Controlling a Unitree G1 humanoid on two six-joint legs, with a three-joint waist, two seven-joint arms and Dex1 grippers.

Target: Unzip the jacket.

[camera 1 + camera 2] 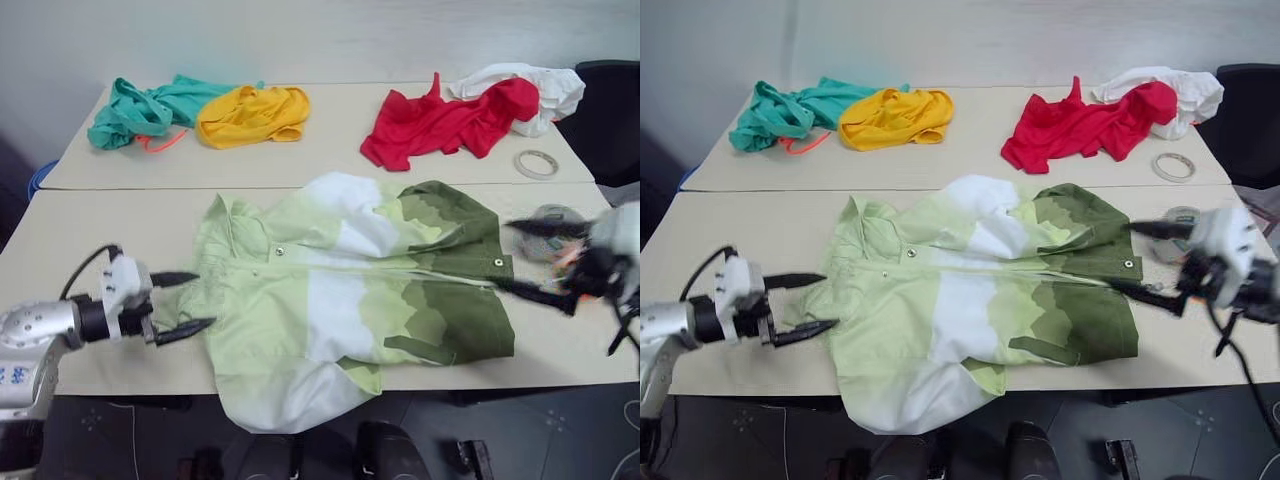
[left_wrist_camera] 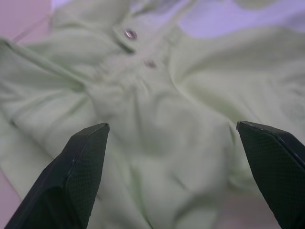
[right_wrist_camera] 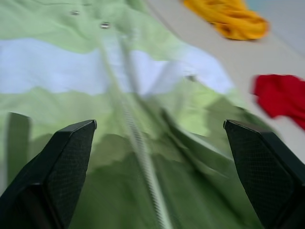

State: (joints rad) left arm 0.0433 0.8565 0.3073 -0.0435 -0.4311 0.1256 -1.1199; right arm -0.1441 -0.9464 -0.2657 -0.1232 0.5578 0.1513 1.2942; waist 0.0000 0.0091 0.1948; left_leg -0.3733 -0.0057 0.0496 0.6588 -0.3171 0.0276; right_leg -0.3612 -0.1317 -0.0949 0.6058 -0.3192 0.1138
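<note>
Lying spread between both pairs of wide-open fingers, the jacket point(image 1: 350, 290) is held by neither the left gripper point(image 1: 185, 303) nor the right gripper point(image 1: 1145, 262), so closing blindly risks pinching loose cloth instead of the zipper point(image 3: 138, 143).

Soft even light, right hand point(image 1: 540, 262) motion-blurred, wrist views hazy.

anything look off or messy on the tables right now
The jacket lies crumpled across the near table with its lower part drooping over the front edge. Behind it, the teal, yellow, red and white garments sit in loose heaps. Nothing looks damaged or spilled.
</note>
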